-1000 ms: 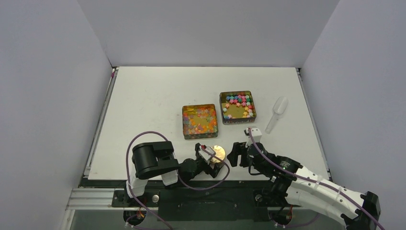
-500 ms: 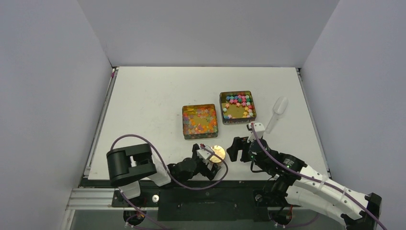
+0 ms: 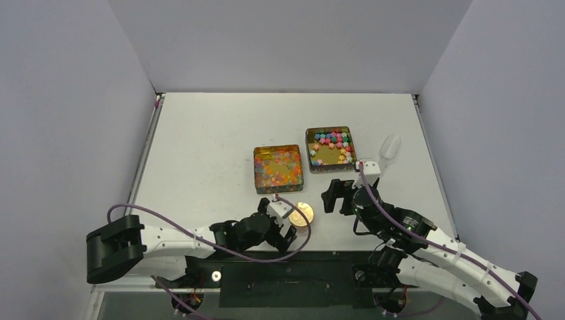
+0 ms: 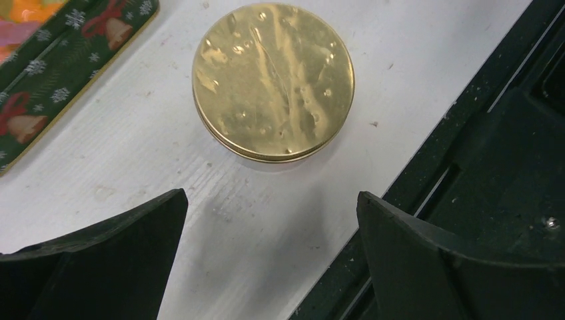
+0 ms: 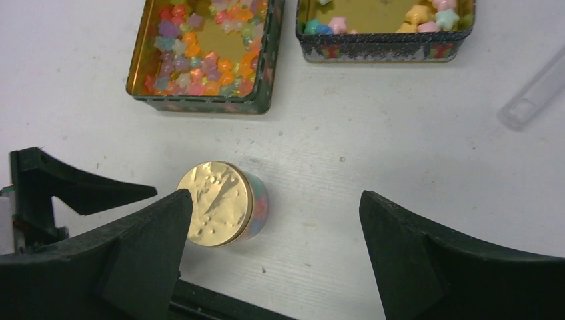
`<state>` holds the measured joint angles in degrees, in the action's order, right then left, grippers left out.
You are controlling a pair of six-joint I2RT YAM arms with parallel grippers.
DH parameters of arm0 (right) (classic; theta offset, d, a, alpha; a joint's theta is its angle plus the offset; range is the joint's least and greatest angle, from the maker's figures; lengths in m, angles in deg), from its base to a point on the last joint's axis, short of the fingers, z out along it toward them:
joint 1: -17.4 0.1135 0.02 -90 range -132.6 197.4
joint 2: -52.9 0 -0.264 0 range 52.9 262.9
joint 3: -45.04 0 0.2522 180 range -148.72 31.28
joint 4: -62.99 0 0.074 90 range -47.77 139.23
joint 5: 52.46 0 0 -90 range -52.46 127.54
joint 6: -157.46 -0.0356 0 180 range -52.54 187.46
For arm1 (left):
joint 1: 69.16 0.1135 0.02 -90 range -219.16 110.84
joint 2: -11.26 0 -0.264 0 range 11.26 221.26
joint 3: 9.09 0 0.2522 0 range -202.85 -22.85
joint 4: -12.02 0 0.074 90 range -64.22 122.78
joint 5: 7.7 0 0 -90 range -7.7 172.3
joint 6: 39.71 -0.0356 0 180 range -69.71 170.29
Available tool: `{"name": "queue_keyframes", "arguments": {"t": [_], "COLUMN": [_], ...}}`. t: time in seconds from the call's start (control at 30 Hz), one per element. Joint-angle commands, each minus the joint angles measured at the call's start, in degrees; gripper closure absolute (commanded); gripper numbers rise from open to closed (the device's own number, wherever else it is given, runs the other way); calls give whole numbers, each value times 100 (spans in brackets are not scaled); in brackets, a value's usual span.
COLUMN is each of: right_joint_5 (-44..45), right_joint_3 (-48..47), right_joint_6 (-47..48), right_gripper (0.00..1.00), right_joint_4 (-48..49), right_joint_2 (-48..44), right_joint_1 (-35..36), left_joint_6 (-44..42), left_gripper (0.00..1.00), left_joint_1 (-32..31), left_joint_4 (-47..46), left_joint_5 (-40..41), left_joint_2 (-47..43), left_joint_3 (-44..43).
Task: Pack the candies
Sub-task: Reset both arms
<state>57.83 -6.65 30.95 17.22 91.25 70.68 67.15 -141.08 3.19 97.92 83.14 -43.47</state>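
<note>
Left tool (image 4: 272,200) agape near gold-lidded jar (image 4: 273,80), right tool (image 5: 275,197) wide too — both empty

We see only a corner of the left tin (image 4: 60,73) in the left wrist view, where the frame's edge cuts off nearly all its candies (image 4: 16,17). The gold lid (image 4: 273,80) hides the jar (image 5: 258,205) beneath it; the right wrist view gives us just a sliver of its side. There the right tin (image 5: 383,47) and the scoop (image 5: 533,93) run off the frame. From above, the right arm (image 3: 400,223) covers the scoop's handle.
</note>
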Motion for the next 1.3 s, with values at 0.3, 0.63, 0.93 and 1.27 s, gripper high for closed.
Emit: {"name": "queue_keyframes", "arguments": {"t": [0.3, 0.63, 0.93, 1.27], "right_joint_5": [2037, 2058, 864, 5], "right_joint_3": [-1426, -1750, -1312, -262], "right_joint_6": [-402, -5, 559, 989], "right_gripper": [7, 6, 2, 1], "right_joint_4": [-1106, -1119, -219, 563], "right_joint_2": [507, 550, 676, -556], "right_joint_1": [-45, -1271, -2831, -3289], "left_joint_6": [797, 497, 329, 228], "left_gripper": [4, 4, 4, 4], "left_joint_1": [715, 2492, 4481, 5109], "left_joint_4": [4997, 5699, 5156, 4657], "left_joint_5": [593, 364, -59, -639], "left_joint_2": [-1138, -1711, -2356, -2999], "left_joint_3": [-2900, -3776, -3236, -2604]}}
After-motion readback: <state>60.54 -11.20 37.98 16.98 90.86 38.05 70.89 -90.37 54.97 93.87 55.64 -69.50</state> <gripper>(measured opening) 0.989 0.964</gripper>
